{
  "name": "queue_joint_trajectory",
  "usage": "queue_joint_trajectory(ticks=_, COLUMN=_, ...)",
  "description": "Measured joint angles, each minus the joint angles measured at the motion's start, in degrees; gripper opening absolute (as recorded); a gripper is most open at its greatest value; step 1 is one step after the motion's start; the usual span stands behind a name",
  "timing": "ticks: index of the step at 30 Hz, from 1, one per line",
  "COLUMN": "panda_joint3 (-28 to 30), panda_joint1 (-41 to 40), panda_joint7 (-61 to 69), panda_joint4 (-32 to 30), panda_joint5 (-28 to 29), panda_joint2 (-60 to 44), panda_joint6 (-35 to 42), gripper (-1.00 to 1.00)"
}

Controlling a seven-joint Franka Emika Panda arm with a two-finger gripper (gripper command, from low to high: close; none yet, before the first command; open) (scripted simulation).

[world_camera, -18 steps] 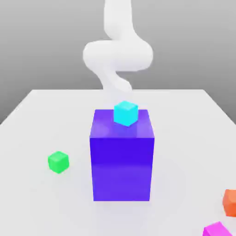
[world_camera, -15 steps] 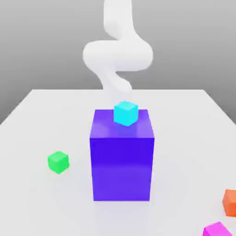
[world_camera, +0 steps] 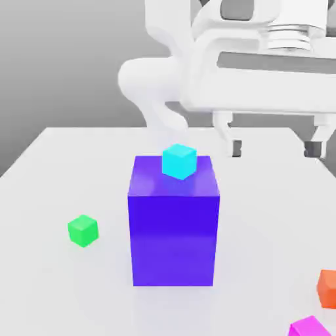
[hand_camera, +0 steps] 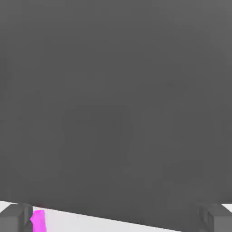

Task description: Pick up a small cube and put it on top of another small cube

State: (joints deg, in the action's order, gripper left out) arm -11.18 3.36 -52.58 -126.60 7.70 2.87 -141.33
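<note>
My pincer [world_camera: 274, 148] hangs high over the table [world_camera: 59, 170], toward the exterior view's right, its two fingers [world_camera: 233, 146] spread wide apart with nothing between them and nothing touching them. From my hand camera both dark fingertips [hand_camera: 16, 218] sit at the far edges of the picture, a strip of pale table between them and a flat grey backdrop beyond.

The table is a plain, pale, faintly glossy slab; the room behind it is an even dark grey with no detail. My white arm [world_camera: 164, 82] coils up behind the block [world_camera: 174, 223] and reaches out over the table's right part as the exterior view shows it.

The pink cube [world_camera: 310, 327] lies on the table at the near edge of the exterior view, on its right, partly cut off by the frame; my hand camera catches a sliver of it [hand_camera: 39, 221] just beside one fingertip. Near it, also by the right edge, sits an orange cube [world_camera: 327, 289].

The big blue-purple block stands mid-table with a cyan cube [world_camera: 178, 161] resting on its top face. The green cube [world_camera: 83, 230] sits alone on the table to the exterior view's left of the block, well apart from the pink one.
</note>
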Motion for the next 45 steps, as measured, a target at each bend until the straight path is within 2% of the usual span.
queue_joint_trajectory(ticks=13, panda_joint3=-2.27, panda_joint1=6.47, panda_joint7=-3.32, panda_joint4=3.2, panda_joint5=3.49, panda_joint2=-26.78, panda_joint6=-6.15, gripper=0.0)
queue_joint_trajectory(ticks=17, panda_joint3=-0.23, panda_joint1=8.7, panda_joint7=-4.84, panda_joint4=4.98, panda_joint5=5.55, panda_joint2=-35.06, panda_joint6=-11.44, gripper=0.0)
queue_joint_trajectory(ticks=18, panda_joint3=0.3, panda_joint1=9.13, panda_joint7=-5.22, panda_joint4=5.35, panda_joint5=6.07, panda_joint2=-36.63, panda_joint6=-12.59, gripper=-1.0)
queue_joint_trajectory(ticks=24, panda_joint3=0.56, panda_joint1=9.35, panda_joint7=-5.37, panda_joint4=5.54, panda_joint5=6.27, panda_joint2=-37.4, panda_joint6=-13.21, gripper=-1.0)
queue_joint_trajectory(ticks=29, panda_joint3=-1.45, panda_joint1=7.57, panda_joint7=-3.57, panda_joint4=3.47, panda_joint5=3.59, panda_joint2=-29.74, panda_joint6=-7.64, gripper=-1.0)
queue_joint_trajectory(ticks=40, panda_joint3=16.35, panda_joint1=-4.0, panda_joint7=-16.54, panda_joint4=-16.9, panda_joint5=9.1, panda_joint2=-9.4, panda_joint6=-8.24, gripper=-1.0)
queue_joint_trajectory(ticks=43, panda_joint3=21.26, panda_joint1=-14.69, panda_joint7=-21.37, panda_joint4=-24.24, panda_joint5=11.21, panda_joint2=-2.12, panda_joint6=-8.65, gripper=-1.0)
queue_joint_trajectory(ticks=45, panda_joint3=22.42, panda_joint1=-18.16, panda_joint7=-23.57, panda_joint4=-28.67, panda_joint5=11.52, panda_joint2=2.09, panda_joint6=-9.08, gripper=-1.0)
